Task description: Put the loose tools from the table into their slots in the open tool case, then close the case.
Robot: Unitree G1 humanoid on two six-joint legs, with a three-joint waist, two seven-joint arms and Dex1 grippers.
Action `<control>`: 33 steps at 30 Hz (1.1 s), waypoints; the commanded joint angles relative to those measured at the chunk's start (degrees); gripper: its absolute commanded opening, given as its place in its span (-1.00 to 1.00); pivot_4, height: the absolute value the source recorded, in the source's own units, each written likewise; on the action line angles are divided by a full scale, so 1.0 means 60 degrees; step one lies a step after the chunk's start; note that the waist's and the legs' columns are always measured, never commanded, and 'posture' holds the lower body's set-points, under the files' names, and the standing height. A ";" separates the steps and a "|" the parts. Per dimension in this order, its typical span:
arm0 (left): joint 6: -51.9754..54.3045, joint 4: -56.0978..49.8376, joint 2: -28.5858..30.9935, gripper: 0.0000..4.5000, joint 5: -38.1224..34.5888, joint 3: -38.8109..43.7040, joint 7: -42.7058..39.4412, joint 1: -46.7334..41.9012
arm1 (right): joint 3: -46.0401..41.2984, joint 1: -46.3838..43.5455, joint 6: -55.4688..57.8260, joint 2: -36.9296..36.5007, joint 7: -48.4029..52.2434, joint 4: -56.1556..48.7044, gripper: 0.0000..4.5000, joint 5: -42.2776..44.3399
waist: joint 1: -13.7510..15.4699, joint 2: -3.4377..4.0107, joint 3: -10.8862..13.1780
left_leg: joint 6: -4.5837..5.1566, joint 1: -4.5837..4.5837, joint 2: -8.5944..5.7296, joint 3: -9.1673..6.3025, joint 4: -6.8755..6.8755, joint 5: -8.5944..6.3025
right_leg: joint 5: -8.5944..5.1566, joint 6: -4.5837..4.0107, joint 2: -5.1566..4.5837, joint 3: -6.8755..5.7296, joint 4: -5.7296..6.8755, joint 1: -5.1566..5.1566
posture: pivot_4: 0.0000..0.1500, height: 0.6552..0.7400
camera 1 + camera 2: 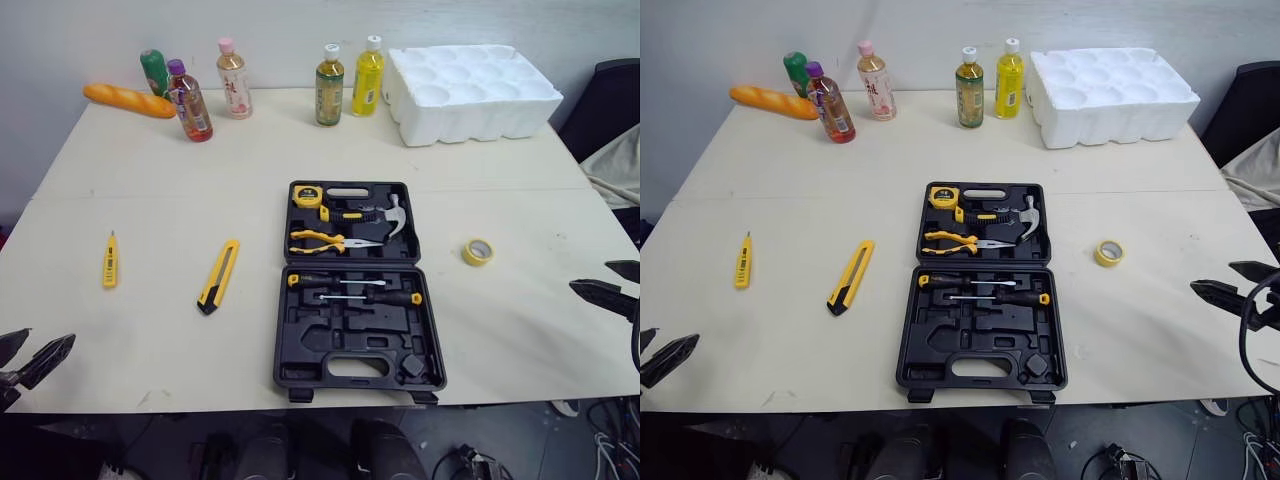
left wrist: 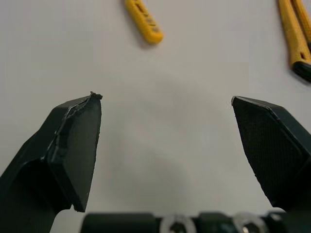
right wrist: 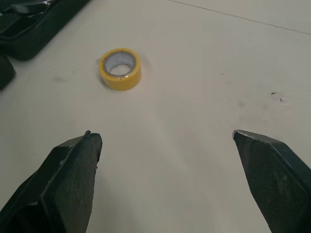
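Black-fingered left hand [image 2: 165, 98] and right hand [image 3: 165, 135] both gape wide, holding nothing, over the pale table [image 1: 150, 340].

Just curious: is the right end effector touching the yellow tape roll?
Apart. Right wrist view shows bare table between the right end effector and the tape roll.

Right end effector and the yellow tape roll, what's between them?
Nothing: bare table runs from the right end effector to the tape roll, seen in the right wrist view.
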 commanded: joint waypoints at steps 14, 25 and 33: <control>0.4810 -0.0575 0.0504 1.00 0.0871 -0.2604 0.5694 -0.4862 | 0.5105 -0.5233 0.2830 0.1820 -0.1542 -0.6521 0.99 0.2313 | 0.0065 -0.0060 0.0020 | -0.0003 -0.0012 -0.0002 -0.0002 0.0021 0.0074 | 0.0003 0.0005 0.0018 0.0001 0.0087 -0.0040 | 1.00 0.96; 0.4031 0.2959 0.0994 1.00 0.2421 -0.5099 0.5438 -0.7764 | 0.6824 -0.6976 0.2925 0.4099 -0.2447 -0.5915 0.99 0.1703 | 0.0068 -0.0108 0.0003 | 0.0015 -0.0158 -0.0014 -0.0009 0.0094 0.0096 | 0.0005 0.0009 0.0019 -0.0034 0.0164 -0.0151 | 1.00 0.96; 0.4312 0.3760 0.0783 0.88 0.2862 -0.5518 0.5420 -0.8396 | 0.6959 -0.6931 0.2985 0.4437 -0.2357 -0.6074 1.00 0.1754 | 0.0066 -0.0110 0.0002 | 0.0025 -0.0162 -0.0013 -0.0010 0.0133 0.0100 | 0.0009 0.0017 0.0018 -0.0054 0.0181 -0.0139 | 1.00 0.96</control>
